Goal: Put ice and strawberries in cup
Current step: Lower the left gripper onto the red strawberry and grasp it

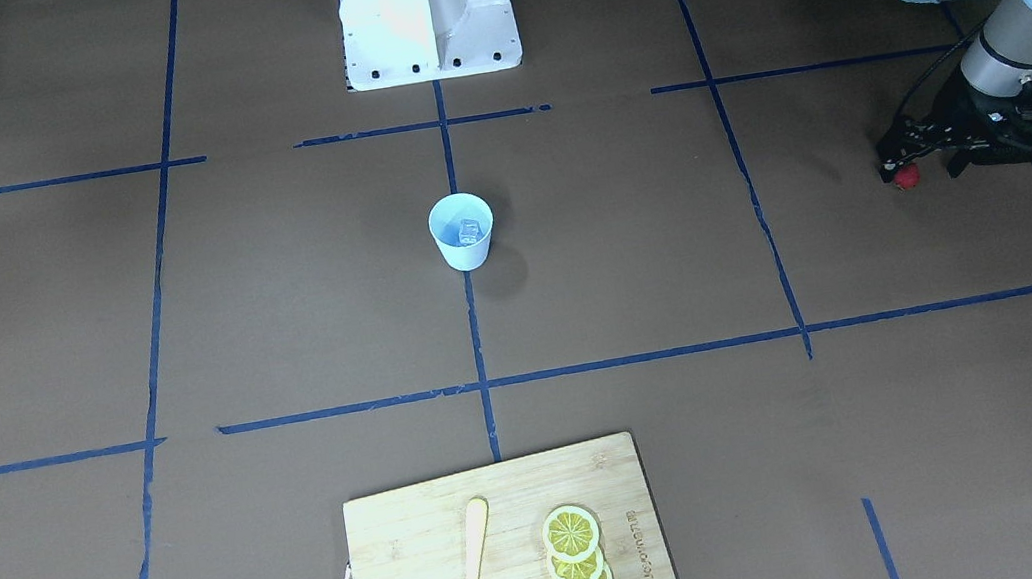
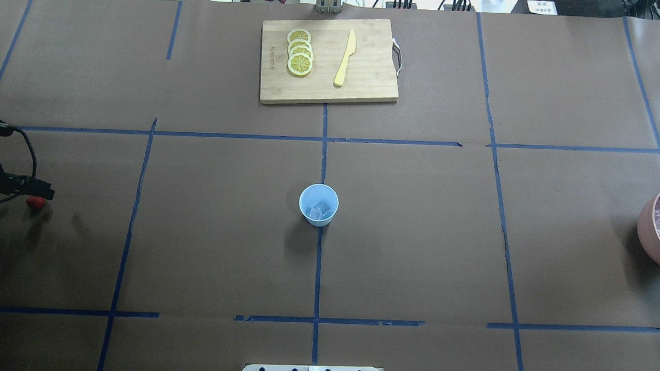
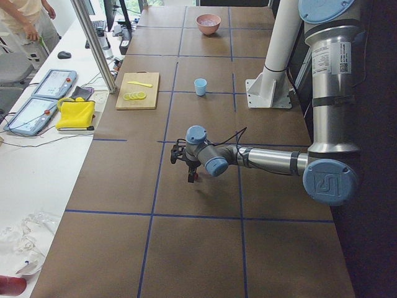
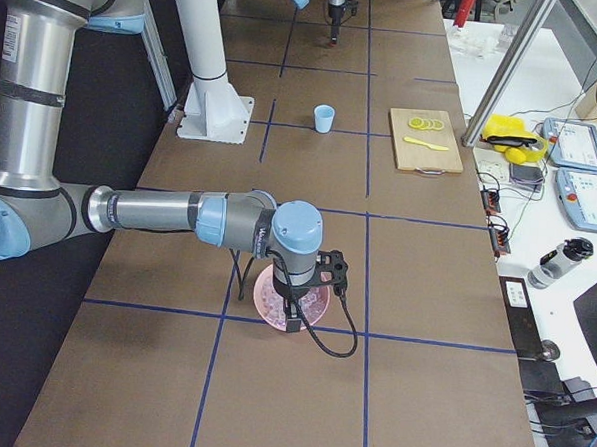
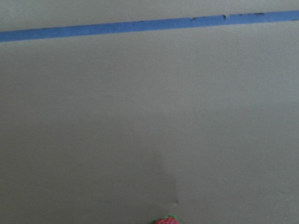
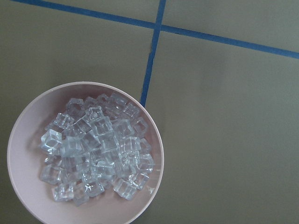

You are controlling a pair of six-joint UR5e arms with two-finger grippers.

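The light blue cup (image 1: 463,244) (image 2: 309,194) stands at the table's centre with a few ice cubes (image 1: 468,229) (image 2: 321,210) inside. My left gripper (image 1: 897,167) (image 2: 40,195) is at the table's left end, open just over the small red strawberry (image 1: 907,178) (image 2: 34,201), low over the table. The berry's top shows at the bottom edge of the left wrist view (image 5: 166,220). My right gripper (image 4: 292,318) hangs over the pink bowl (image 6: 156,140) (image 2: 648,229) full of ice cubes (image 6: 93,154). I cannot tell whether it is open or shut.
A wooden cutting board (image 2: 366,82) (image 1: 401,548) lies at the far middle edge with lemon slices (image 2: 300,51) and a yellow knife (image 2: 345,58). The robot's white base (image 1: 426,9) stands on the near side of the cup. Blue tape lines cross the brown table.
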